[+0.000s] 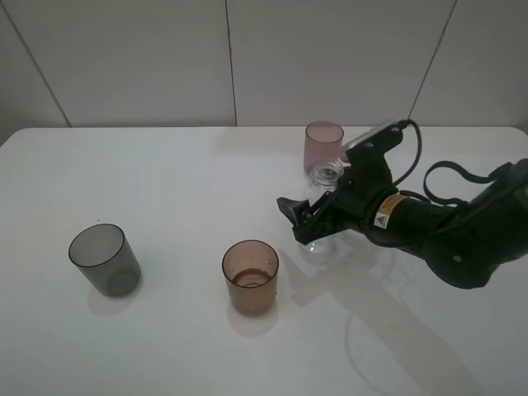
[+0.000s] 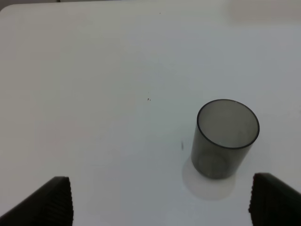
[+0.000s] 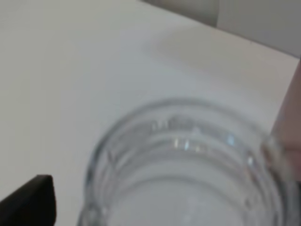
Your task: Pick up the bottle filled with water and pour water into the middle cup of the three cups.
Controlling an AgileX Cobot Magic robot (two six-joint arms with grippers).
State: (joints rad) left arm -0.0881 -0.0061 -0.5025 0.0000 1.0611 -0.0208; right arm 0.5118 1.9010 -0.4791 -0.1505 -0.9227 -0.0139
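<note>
The clear bottle stands upright on the white table, just in front of the mauve-pink cup. My right gripper reaches in from the right with its jaws on either side of the bottle body, spread wide. In the right wrist view the bottle's ribbed neck fills the frame, and one fingertip shows apart from it. The brown-amber middle cup stands in front and to the left, with some liquid at its bottom. The left gripper is open and empty, hovering near the smoky grey cup.
The grey cup stands at the front left of the table. The right arm and its cables lie over the right side. A tiled wall runs behind the table's far edge.
</note>
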